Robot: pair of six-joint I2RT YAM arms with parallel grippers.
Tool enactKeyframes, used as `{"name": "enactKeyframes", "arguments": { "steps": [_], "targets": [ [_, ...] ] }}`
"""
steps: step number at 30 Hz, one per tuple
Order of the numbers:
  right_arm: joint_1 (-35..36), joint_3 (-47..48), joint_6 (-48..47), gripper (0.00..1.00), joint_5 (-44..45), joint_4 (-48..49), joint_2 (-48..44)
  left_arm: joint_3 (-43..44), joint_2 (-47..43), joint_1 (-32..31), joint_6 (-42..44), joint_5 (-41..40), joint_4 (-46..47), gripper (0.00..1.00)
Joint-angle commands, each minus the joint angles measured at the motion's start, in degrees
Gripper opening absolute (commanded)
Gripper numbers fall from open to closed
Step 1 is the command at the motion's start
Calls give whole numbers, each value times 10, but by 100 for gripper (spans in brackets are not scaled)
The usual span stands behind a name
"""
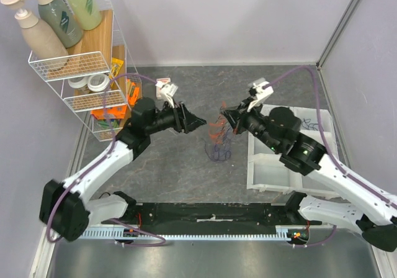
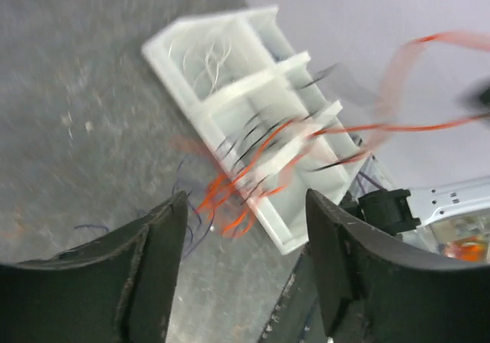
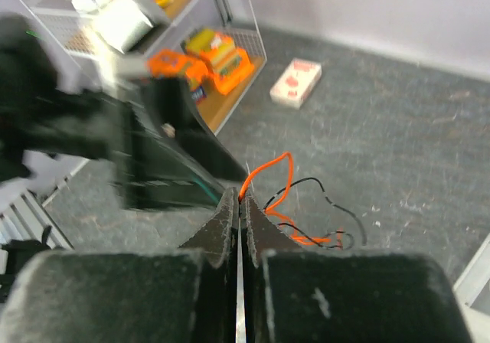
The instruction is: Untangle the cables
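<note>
Cables [image 1: 218, 138] are dangling in a clump beside the tray [image 1: 267, 172], the right gripper [image 1: 226, 114] clamping shut on an orange strand [image 3: 265, 167], the left gripper [image 1: 201, 123] gaping empty and probably needing one single strand before pulling gently sideways

Setting: robot test cell in a lab, not a home or shop. Evidence: plain pale wall panels [image 1: 236, 17] joined by a bare metal corner post [image 1: 340, 23]; grey mat tabletop [image 1: 205, 85]; two arms, left arm [image 1: 105, 160] and right arm [image 1: 335, 172], mounted on a black base plate [image 1: 211, 215] with a slotted cable duct [image 1: 205, 233] along the near edge. Staged props: wire rack [image 1: 74, 64] with pump bottles [image 1: 56, 17] and tape rolls [image 1: 90, 82]; white divided tray [image 1: 267, 166].
</note>
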Motion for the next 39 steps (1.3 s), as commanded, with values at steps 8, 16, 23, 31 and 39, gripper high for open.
{"name": "enactKeyframes", "arguments": {
  "steps": [8, 16, 23, 31, 39],
  "targets": [
    [1, 14, 43, 0, -38, 10, 15, -20, -51, -58, 108, 12, 100, 74],
    [1, 32, 44, 0, -20, 5, -15, 30, 15, -63, 91, 13, 7, 43],
    [2, 61, 18, 0, 34, 1, -44, 51, 13, -63, 110, -32, -45, 2],
    [1, -5, 43, 2, 70, -18, -66, -42, -151, -63, 150, -157, 48, 2],
    [2, -59, 61, 39, -16, -33, 57, -115, -256, -70, 187, -154, 176, 2]
  ]
}}
